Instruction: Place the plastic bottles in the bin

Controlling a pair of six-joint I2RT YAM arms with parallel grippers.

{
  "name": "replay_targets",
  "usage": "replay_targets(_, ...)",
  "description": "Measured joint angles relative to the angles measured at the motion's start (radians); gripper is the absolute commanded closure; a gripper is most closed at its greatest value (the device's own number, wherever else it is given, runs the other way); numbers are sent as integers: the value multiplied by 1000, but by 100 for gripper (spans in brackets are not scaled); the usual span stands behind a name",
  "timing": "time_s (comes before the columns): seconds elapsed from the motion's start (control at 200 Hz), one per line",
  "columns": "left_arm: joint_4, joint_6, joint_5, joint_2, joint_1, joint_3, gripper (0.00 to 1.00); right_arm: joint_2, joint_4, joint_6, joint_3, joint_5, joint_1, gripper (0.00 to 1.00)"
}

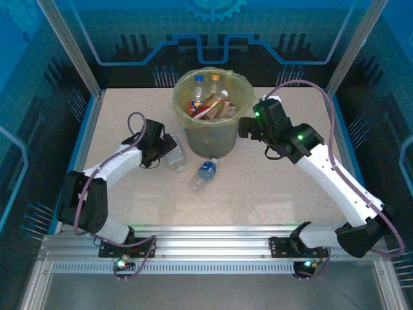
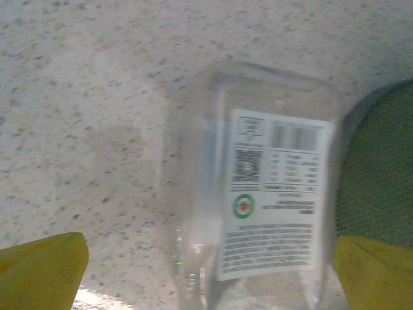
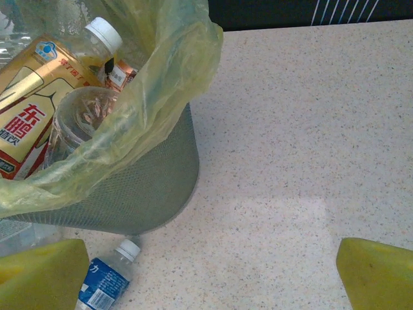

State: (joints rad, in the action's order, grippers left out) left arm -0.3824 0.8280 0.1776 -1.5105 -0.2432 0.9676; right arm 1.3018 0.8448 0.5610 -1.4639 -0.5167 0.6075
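Note:
The olive-green bin (image 1: 210,139) with its yellow-green bag stands at the table's middle back and holds several plastic bottles (image 1: 208,103). A clear white-labelled bottle (image 1: 175,154) lies left of the bin, right under my open left gripper (image 1: 161,150). In the left wrist view this bottle (image 2: 258,194) lies between the yellow fingers (image 2: 42,271), apart from both. A blue-labelled bottle (image 1: 204,173) lies in front of the bin. My right gripper (image 1: 248,127) hangs open beside the bin's right rim with nothing in it; its view shows the bin (image 3: 129,187), an orange-labelled bottle (image 3: 32,116) inside and the blue-labelled bottle (image 3: 106,284) below.
The speckled table (image 1: 271,187) stretches open to the right and front of the bin. A blue raised edge (image 1: 84,139) bounds the table on the left, and metal rails (image 1: 213,236) run along the near edge.

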Motion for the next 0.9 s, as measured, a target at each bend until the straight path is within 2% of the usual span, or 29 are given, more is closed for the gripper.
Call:
replay_targets(0.325,21,-69,-36,-146,-14,136,1,0,0,0,5,0,0,0)
replay_targets(0.9,-18,-125,-33,-273,-15,203,1,0,0,0,6,1,0,0)
